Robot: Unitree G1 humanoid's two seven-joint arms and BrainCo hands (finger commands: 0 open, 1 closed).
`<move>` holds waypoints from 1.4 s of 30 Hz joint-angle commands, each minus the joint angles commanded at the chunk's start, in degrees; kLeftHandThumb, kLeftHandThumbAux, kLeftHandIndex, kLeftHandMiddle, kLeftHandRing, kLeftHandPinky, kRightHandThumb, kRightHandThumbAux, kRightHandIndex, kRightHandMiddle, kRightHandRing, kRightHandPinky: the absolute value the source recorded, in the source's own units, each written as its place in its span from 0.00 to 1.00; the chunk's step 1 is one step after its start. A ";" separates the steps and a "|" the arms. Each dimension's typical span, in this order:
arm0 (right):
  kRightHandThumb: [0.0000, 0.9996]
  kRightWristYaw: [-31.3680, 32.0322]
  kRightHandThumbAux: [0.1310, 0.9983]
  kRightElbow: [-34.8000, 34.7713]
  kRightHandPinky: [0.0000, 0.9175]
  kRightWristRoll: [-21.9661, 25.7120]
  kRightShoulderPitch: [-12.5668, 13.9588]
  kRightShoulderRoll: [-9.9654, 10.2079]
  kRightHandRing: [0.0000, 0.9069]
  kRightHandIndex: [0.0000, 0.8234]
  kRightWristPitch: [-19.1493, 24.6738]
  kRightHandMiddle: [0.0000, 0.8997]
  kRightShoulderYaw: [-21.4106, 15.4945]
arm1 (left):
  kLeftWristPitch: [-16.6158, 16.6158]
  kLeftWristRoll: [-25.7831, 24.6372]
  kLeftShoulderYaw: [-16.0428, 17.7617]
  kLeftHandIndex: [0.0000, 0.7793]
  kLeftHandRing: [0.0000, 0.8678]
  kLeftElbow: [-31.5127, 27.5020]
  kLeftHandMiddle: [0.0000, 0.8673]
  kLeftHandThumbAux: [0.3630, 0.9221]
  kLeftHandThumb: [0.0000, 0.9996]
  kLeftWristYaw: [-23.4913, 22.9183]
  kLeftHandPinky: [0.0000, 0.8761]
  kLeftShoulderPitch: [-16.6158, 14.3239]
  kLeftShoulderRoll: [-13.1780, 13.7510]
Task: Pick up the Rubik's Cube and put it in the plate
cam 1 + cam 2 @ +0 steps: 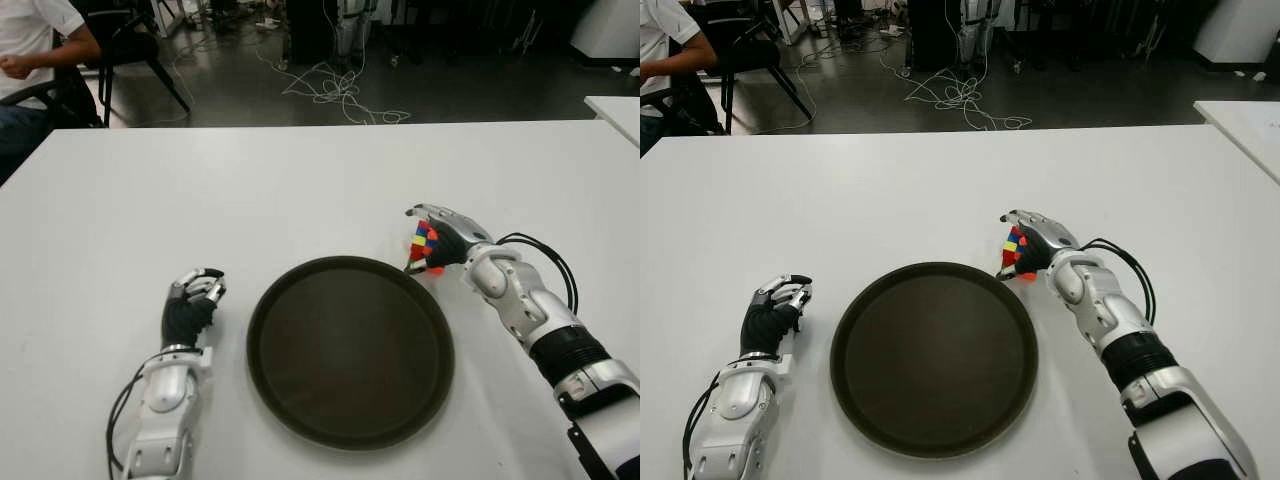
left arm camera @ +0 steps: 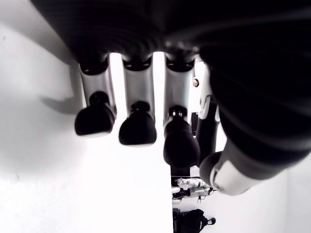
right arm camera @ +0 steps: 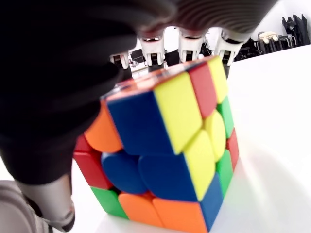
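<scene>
The right hand (image 1: 437, 243) is open around the Rubik's Cube (image 1: 422, 246), just beside the plate (image 1: 350, 350) rim (plate toward the robot's left); the left hand (image 1: 192, 303), curled and empty, shows left of the plate.

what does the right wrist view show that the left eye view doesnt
Only the right wrist view shows the Rubik's Cube close up: its separate blue, yellow, red, orange and green stickers, with the fingers of the right hand reaching over its top.

The left eye view shows the dark round plate, empty, with the cube beside its rim, the left hand holding nothing to the plate's left, and a seated person beyond the table.

Both show the right hand open around the cube on the white table.
</scene>
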 joint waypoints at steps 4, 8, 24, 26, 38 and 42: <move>0.00 -0.09 0.69 0.53 0.00 0.06 -0.14 0.07 0.00 0.00 0.00 0.00 -0.10 | -0.34 -0.04 -0.01 0.57 0.94 0.09 0.93 0.61 0.71 -0.07 0.93 0.06 0.02; 0.00 0.13 0.69 0.39 0.00 0.13 -0.10 -0.27 0.00 0.00 -0.26 0.00 -0.18 | -0.41 0.39 -0.23 0.57 0.94 0.12 0.93 0.61 0.71 -0.06 0.92 0.10 0.22; 0.00 2.84 0.71 -1.91 0.00 0.03 -0.37 -1.35 0.00 0.00 1.34 0.00 -0.59 | 0.93 0.94 -0.35 0.57 0.94 -0.72 0.94 0.61 0.71 0.22 0.92 0.01 0.32; 0.00 3.36 0.72 -2.36 0.00 0.02 -0.41 -1.50 0.00 0.00 1.74 0.00 -0.63 | 0.82 0.93 -0.39 0.57 0.94 -0.75 0.94 0.61 0.71 0.11 0.93 0.03 0.36; 0.00 5.06 0.75 -2.94 0.00 0.13 -0.92 -1.91 0.00 0.00 2.88 0.00 -0.82 | 0.94 1.15 -0.31 0.57 0.95 -0.54 0.94 0.61 0.71 0.49 0.93 -0.14 0.23; 0.00 5.11 0.74 -2.49 0.00 0.17 -1.25 -2.09 0.00 0.00 2.53 0.00 -0.90 | 1.23 0.69 -0.14 0.57 0.95 -0.49 0.94 0.61 0.71 0.35 0.93 -0.21 0.05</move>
